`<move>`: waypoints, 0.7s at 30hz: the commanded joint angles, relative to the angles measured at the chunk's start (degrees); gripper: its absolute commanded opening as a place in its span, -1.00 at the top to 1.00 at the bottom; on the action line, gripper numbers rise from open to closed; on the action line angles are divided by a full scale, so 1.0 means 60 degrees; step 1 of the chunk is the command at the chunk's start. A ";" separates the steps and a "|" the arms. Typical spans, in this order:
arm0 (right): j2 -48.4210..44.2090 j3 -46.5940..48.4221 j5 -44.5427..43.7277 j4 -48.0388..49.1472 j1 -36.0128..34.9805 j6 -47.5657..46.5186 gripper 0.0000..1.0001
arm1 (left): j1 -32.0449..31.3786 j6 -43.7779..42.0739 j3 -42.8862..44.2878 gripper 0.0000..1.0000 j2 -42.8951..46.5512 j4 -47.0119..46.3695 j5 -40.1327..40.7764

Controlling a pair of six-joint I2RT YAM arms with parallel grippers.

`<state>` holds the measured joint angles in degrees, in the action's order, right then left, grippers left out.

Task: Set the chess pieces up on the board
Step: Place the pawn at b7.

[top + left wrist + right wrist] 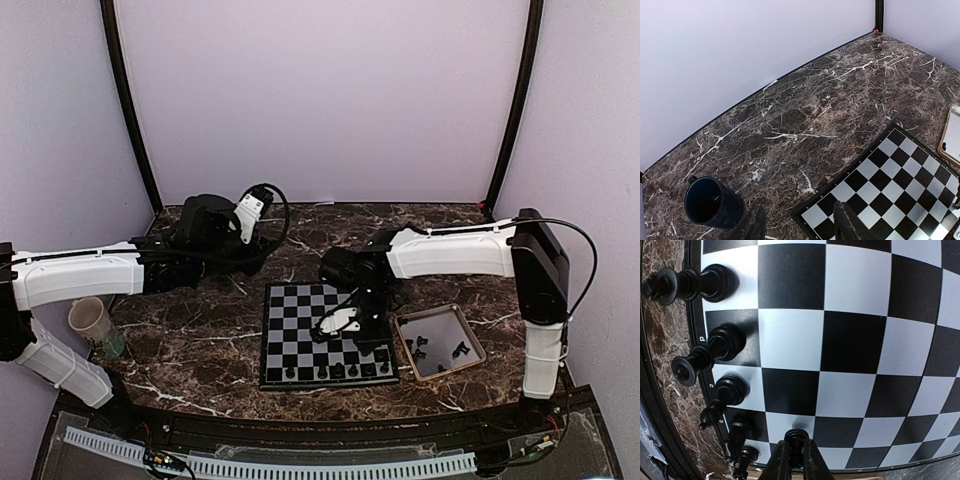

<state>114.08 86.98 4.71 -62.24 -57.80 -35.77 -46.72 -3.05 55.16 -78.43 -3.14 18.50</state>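
Note:
The board (300,325) lies in the middle of the marble table, with several dark chess pieces (337,371) standing along its near row. In the right wrist view these pieces (715,347) line the left edge of the board (855,340). My right gripper (794,452) is opening to let go of a small dark pawn (797,436) on a pale square in the second row, near the board's right side (365,338). My left gripper (799,220) is open and empty, above the table by the board's far left corner (815,215).
A tan-rimmed tray (478,340) with a few loose dark pieces (460,350) sits right of the board; its edge shows in the left wrist view (950,135). A beige cup (90,320) stands at the left. A dark blue cup (707,202) stands near my left fingers.

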 commanded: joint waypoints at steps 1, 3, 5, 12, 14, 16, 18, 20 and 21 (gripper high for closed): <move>0.0190 0.0004 0.0171 -0.0238 -0.0215 -0.0023 0.73 | 0.0038 -0.0121 0.0067 0.03 0.0290 -0.0031 0.0040; 0.0205 -0.0069 0.0139 -0.0207 -0.0259 -0.0020 0.73 | 0.0038 -0.0136 0.0068 0.03 0.0284 -0.0034 0.0037; 0.0229 -0.0108 0.0127 -0.0214 -0.0280 -0.0027 0.72 | 0.0038 -0.0136 0.0068 0.03 0.0270 -0.0034 0.0025; 0.0220 -0.0111 0.0050 -0.0183 -0.0298 -0.0011 0.70 | 0.0038 -0.0136 0.0078 0.03 0.0266 -0.0033 -0.0007; 0.0223 -0.0126 0.0049 -0.0177 -0.0298 -0.0004 0.70 | 0.0038 -0.0140 0.0074 0.03 0.0269 -0.0030 -0.0023; 0.0202 -0.0140 0.0001 -0.0169 -0.0308 -0.0013 0.69 | 0.0038 -0.0140 0.0067 0.03 0.0270 -0.0032 -0.0022; 0.0145 -0.0118 -0.0023 -0.0133 -0.0304 0.0014 0.67 | 0.0038 -0.0137 0.0067 0.03 0.0251 -0.0034 -0.0022; 0.0017 -0.0045 0.0022 -0.0114 -0.0298 0.0027 0.63 | 0.0038 -0.0150 0.0072 0.03 0.0255 -0.0034 -0.0023; -0.0068 0.0005 0.0089 -0.0102 -0.0287 0.0027 0.60 | 0.0038 -0.0158 0.0070 0.03 0.0266 -0.0034 -0.0022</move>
<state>114.69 86.76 4.86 -62.83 -58.92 -35.77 -46.72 -3.44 55.16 -78.43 -3.14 18.46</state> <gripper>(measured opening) 0.181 0.487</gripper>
